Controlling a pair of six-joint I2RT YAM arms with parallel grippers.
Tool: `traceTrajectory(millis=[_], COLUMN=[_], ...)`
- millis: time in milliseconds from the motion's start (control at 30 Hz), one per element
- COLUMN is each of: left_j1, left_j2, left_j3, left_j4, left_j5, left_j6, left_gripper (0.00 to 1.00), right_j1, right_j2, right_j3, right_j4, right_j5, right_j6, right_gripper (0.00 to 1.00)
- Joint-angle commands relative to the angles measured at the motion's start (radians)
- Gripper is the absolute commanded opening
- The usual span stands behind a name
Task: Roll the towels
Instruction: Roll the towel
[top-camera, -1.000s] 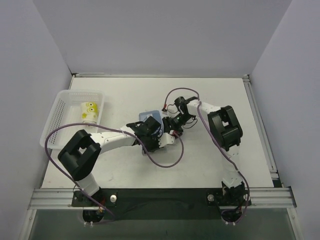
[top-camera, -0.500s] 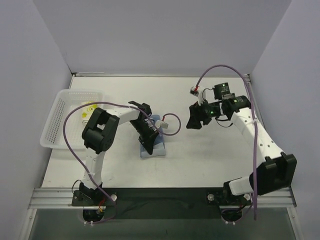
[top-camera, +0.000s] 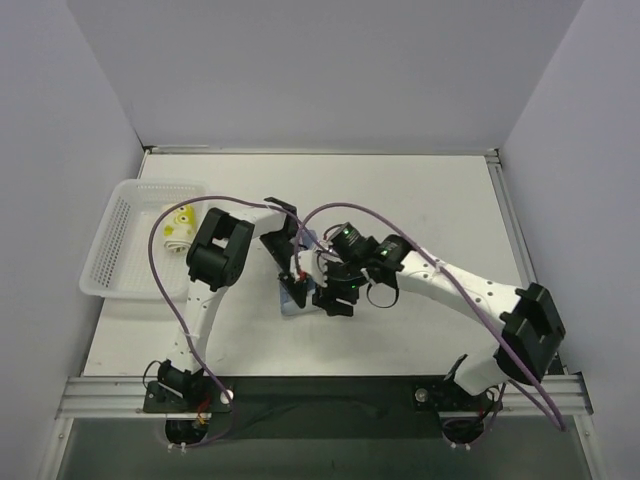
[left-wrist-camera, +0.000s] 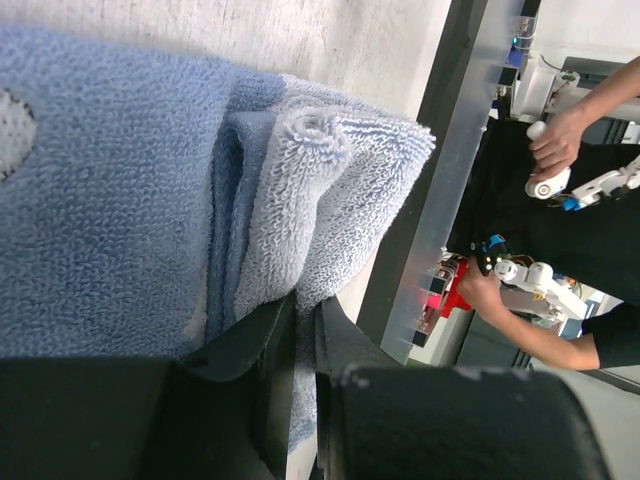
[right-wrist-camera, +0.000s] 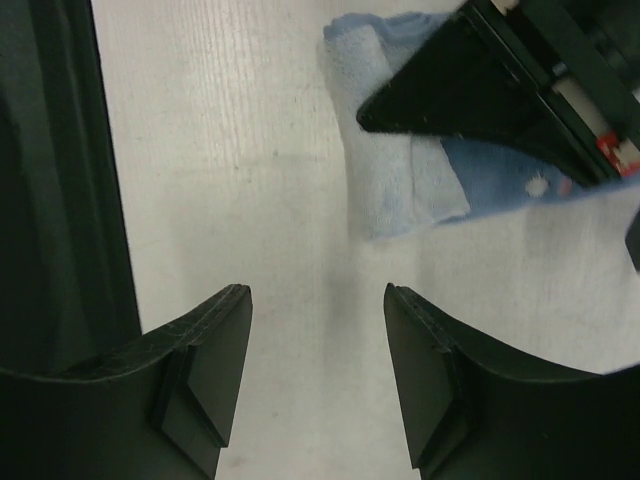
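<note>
Swung in from the right side of the table (top-camera: 420, 200) since half a second ago: right gripper (top-camera: 330, 300), now raised near the table's middle, just right of the light blue towel (top-camera: 290, 302). Shifted a little as well: left arm (top-camera: 220, 250), elbow farther back. Same spot as then for the light blue towel, mostly hidden under both grippers in the top view. Pressed down onto it: left gripper (left-wrist-camera: 303, 325), fingers (left-wrist-camera: 262, 345) nearly together with only a narrow slit between, pinching a fold of the terry cloth. Just beyond those fingertips in the left wrist view, the towel's rolled end with its spiral showing. Spread wide on the right gripper: fingers (right-wrist-camera: 215, 350), nothing between them but bare tabletop, clear of the towel. Ahead of them in the right wrist view, the towel's end, partly covered by the left gripper's dark body. Over at the table's left edge, well apart from both grippers: cream-white towel (top-camera: 178, 226) with yellow and green prints, rolled up inside the white mesh basket (top-camera: 118, 215).
</note>
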Motion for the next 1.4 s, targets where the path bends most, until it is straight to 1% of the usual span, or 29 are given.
traceTrajectory(millis=[0,100,367,433,467,533,633,667,700,733,767,833,900,967,1033,1067,1167,1200,1233,1333,1367], left_j1=[0.003,0.003,0.008,0.011,0.011,0.012,0.014,0.015,0.017,0.021,0.026,0.037,0.060,0.090,0.118,0.151,0.199,0.231,0.248,0.310,0.322], left_j2=[0.045,0.045,0.060,0.068,0.068,0.062,0.047,0.042,0.034,0.028,0.024,0.005,-0.008,-0.019,-0.022,-0.024,-0.024,-0.031,-0.041,-0.134,-0.184], left_j3=[0.022,0.017,0.026,0.034,0.038,0.038,0.029,0.026,0.025,0.023,0.025,0.040,0.063,0.118,0.185,0.210,0.309,0.331,0.347,0.347,0.339], left_j4=[-0.014,-0.008,0.000,-0.002,0.001,0.006,0.020,0.023,0.027,0.032,0.039,0.044,0.046,0.018,-0.003,-0.026,-0.066,-0.066,-0.059,0.042,0.100], left_j5=[-0.063,-0.064,-0.052,-0.049,-0.044,-0.044,-0.053,-0.055,-0.057,-0.055,-0.054,-0.052,-0.057,-0.076,-0.087,-0.089,-0.101,-0.104,-0.106,-0.109,-0.110], left_j6=[0.101,0.097,0.081,0.077,0.072,0.067,0.064,0.060,0.058,0.055,0.043,0.028,0.006,0.004,0.009,0.009,0.008,0.001,-0.006,-0.106,-0.130], left_gripper=[0.12,0.13,0.15,0.15,0.15,0.14,0.14,0.15,0.15,0.20,0.23,0.30,0.34,0.39,0.41,0.43,0.43,0.43,0.43,0.44,0.44], right_j1=[0.069,0.084,0.098,0.101,0.100,0.094,0.072,0.064,0.058,0.054,0.054,0.049,0.043,0.034,0.022,0.009,-0.018,-0.031,-0.046,-0.104,-0.115], right_j2=[0.105,0.174,0.316,0.333,0.356,0.393,0.418,0.418,0.415,0.410,0.401,0.392,0.382,0.381,0.372,0.370,0.392,0.404,0.427,0.486,0.503], right_j3=[0.004,0.012,0.001,-0.007,-0.007,-0.016,-0.024,-0.025,-0.027,-0.028,-0.030,-0.031,-0.036,-0.027,-0.019,-0.018,0.011,0.025,0.051,0.113,0.126], right_j4=[0.138,0.209,0.275,0.279,0.281,0.279,0.276,0.272,0.253,0.240,0.226,0.168,0.106,0.047,0.017,0.006,-0.035,-0.053,-0.064,-0.098,-0.109], right_j5=[0.128,0.127,0.105,0.089,0.085,0.090,0.084,0.063,0.056,0.052,0.047,0.036,0.015,0.000,-0.023,-0.034,-0.073,-0.085,-0.129,-0.221,-0.244], right_j6=[-0.089,-0.110,-0.137,-0.128,-0.118,-0.098,-0.059,-0.036,-0.028,-0.026,-0.025,-0.023,-0.023,-0.014,-0.008,-0.005,0.009,0.015,0.030,0.067,0.073], right_gripper=[0.56,0.56,0.56,0.54,0.51,0.49,0.35,0.24,0.18,0.11,0.00,0.00,0.00,0.00,0.00,0.00,0.00,0.00,0.00,0.00,0.00])
